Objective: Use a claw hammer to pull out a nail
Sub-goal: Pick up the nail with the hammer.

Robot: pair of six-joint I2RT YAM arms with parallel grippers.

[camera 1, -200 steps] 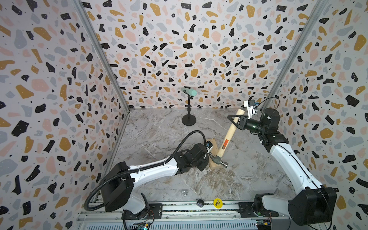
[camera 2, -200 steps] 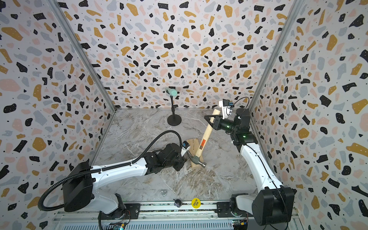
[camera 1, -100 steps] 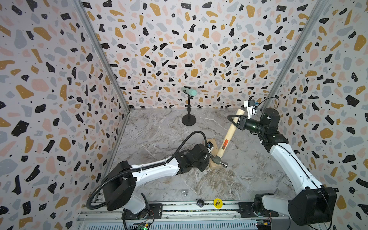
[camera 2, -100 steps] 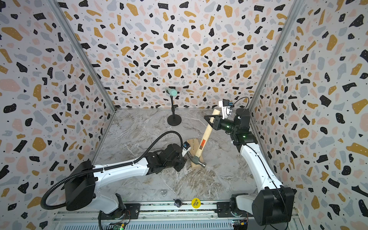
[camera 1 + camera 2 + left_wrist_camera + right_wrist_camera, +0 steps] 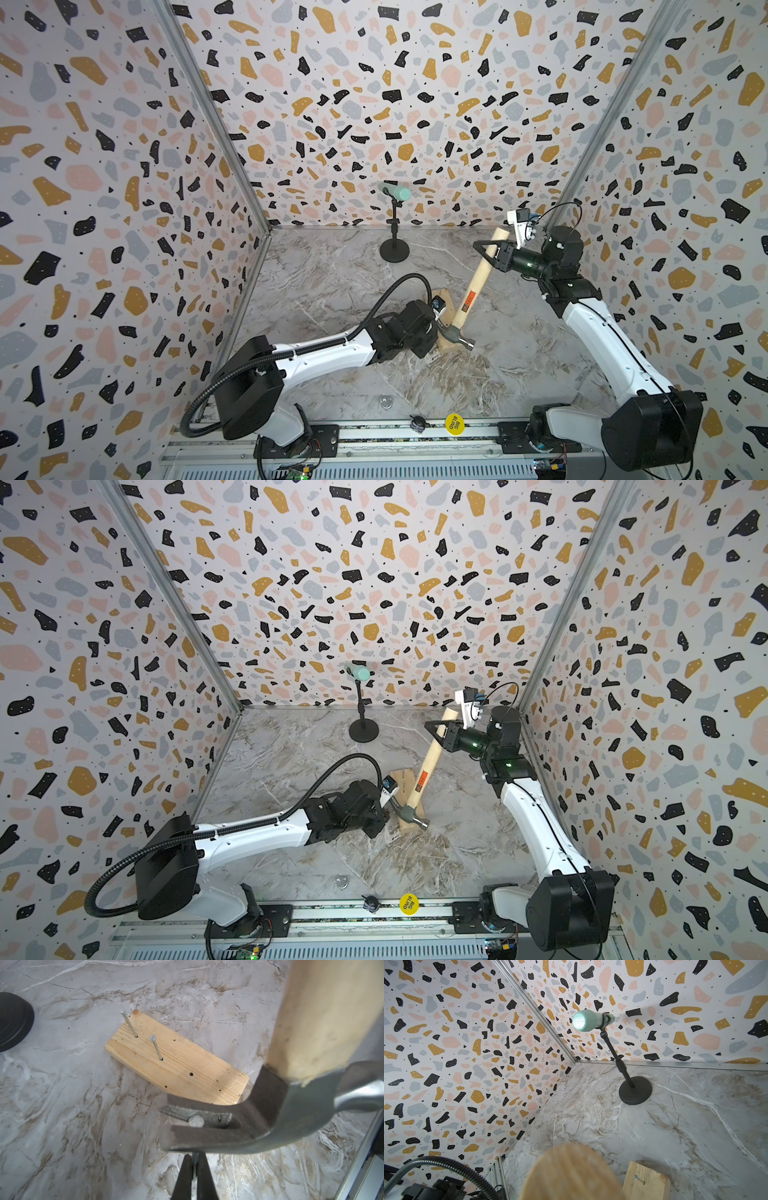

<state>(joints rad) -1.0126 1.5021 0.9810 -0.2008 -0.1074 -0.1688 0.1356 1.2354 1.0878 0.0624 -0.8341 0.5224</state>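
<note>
Grip on the claw hammer (image 5: 478,280): the right gripper (image 5: 490,251) has its fingers clamped around the pale handle, close to the free end. The hammer's long axis is tilted. Its steel head sits low at the near end of the wooden block (image 5: 176,1066), and the handle rises toward the back right corner. The forked claw points toward the left arm, the striking face away from it. The tool is stiff and head-heavy, so a hold far up the smooth handle gives leverage but probably needs a firm clamp. The nail (image 5: 196,1121) sits in the claw slot with its head above the fork. Its shank runs between the fingers of the left gripper (image 5: 194,1169), which are pinched together on it. Light, thin and slick, it is best held on the shank. Two other nails (image 5: 156,1047) stand in the block.
</note>
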